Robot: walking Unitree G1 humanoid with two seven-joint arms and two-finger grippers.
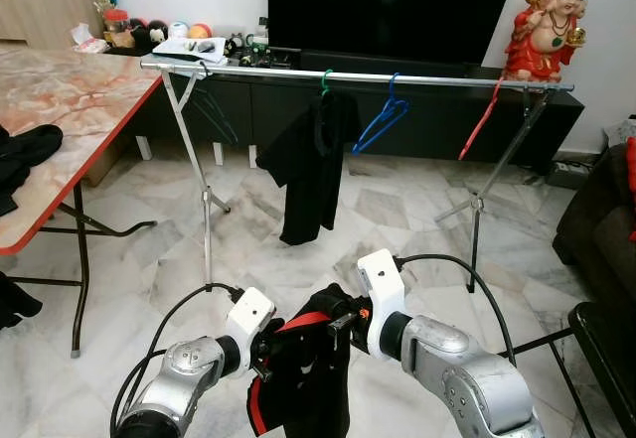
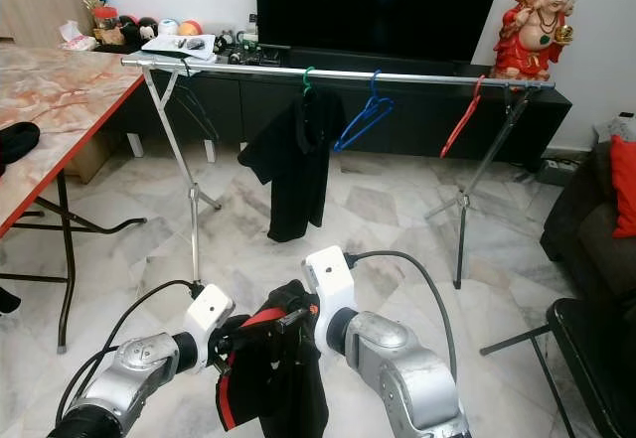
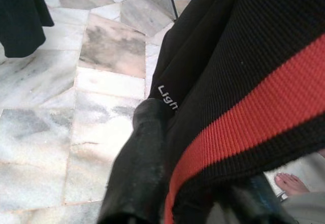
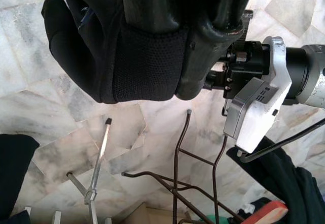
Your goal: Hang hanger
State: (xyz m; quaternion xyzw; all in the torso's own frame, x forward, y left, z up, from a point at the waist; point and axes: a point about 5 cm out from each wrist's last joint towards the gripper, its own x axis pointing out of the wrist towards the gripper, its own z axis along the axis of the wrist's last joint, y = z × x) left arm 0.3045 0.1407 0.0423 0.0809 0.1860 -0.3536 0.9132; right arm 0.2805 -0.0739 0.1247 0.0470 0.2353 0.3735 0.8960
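Low in front of me hangs a black garment with red trim (image 1: pixel 308 383), held between both grippers. My left gripper (image 1: pixel 266 351) is shut on its red-striped edge (image 3: pixel 264 107), one finger (image 3: pixel 139 173) pressed against the cloth. My right gripper (image 1: pixel 343 324) is shut on a bunch of the black fabric (image 4: pixel 147 66). I cannot make out a hanger inside the garment. Ahead stands a metal clothes rail (image 1: pixel 427 78). On it hang a green hanger (image 1: pixel 325 82) carrying a black shirt (image 1: pixel 308 175), a blue hanger (image 1: pixel 381 120), a red hanger (image 1: pixel 480 120) and a dark hanger (image 1: pixel 214 110).
A marble-topped table with a red edge (image 1: pixel 60 130) stands to the left with dark clothes on it. A dark sofa (image 1: pixel 606 229) and a black chair frame (image 1: pixel 596 354) are to the right. A low TV console (image 1: pixel 417 120) runs behind the rail. A person's bare foot (image 3: pixel 290 183) is on the floor close by.
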